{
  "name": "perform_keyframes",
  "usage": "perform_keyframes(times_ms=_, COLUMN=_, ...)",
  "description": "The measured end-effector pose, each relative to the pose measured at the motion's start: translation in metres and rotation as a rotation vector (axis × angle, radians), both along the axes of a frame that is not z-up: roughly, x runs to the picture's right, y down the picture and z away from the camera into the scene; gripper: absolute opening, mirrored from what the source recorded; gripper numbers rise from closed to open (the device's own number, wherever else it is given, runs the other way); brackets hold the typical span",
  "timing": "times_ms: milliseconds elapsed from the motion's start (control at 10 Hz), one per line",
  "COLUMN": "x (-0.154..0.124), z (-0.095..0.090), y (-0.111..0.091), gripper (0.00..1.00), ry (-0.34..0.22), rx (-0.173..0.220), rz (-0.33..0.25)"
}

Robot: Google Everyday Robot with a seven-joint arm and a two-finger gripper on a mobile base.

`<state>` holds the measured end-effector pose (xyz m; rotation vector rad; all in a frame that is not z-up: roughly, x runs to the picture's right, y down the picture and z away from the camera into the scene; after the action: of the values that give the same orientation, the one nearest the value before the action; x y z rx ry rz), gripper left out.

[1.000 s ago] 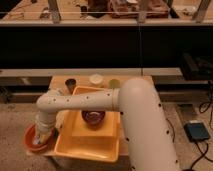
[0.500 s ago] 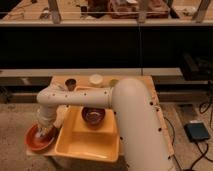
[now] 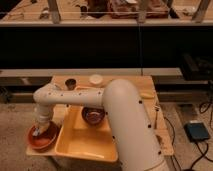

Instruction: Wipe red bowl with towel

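Note:
The red bowl point(image 3: 44, 141) sits at the front left corner of the wooden table, left of the yellow tray. My gripper point(image 3: 40, 131) reaches down into it from above, at the end of the white arm point(image 3: 100, 100) that crosses the tray. The gripper is shut on the towel point(image 3: 36, 133), a small grey-blue bit of cloth showing at its tip, pressed against the inside of the bowl. Most of the towel is hidden under the gripper.
A yellow tray point(image 3: 85, 142) fills the table's front middle and holds a smaller dark bowl point(image 3: 93, 116). A small dark cup point(image 3: 71, 82) and a white round lid point(image 3: 96, 79) stand at the back. A yellow item point(image 3: 147, 94) lies at the right edge.
The gripper has shifted a little inside the red bowl with the towel, and the arm's forearm has swung slightly. The bowl has shifted slightly right, and the tray stays in place.

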<state>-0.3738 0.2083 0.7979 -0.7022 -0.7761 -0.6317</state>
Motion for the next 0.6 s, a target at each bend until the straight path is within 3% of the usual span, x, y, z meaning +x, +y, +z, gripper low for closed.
perform_keyframes(times_ms=200, x=-0.019, z=-0.005, y=0.003, gripper=0.2, ry=-0.034, rx=0.009, rz=-0.018)
perform_keyframes(times_ms=600, x=-0.021, z=-0.03, y=0.013, gripper=0.2, ry=-0.047, rx=0.011, rz=-0.049)
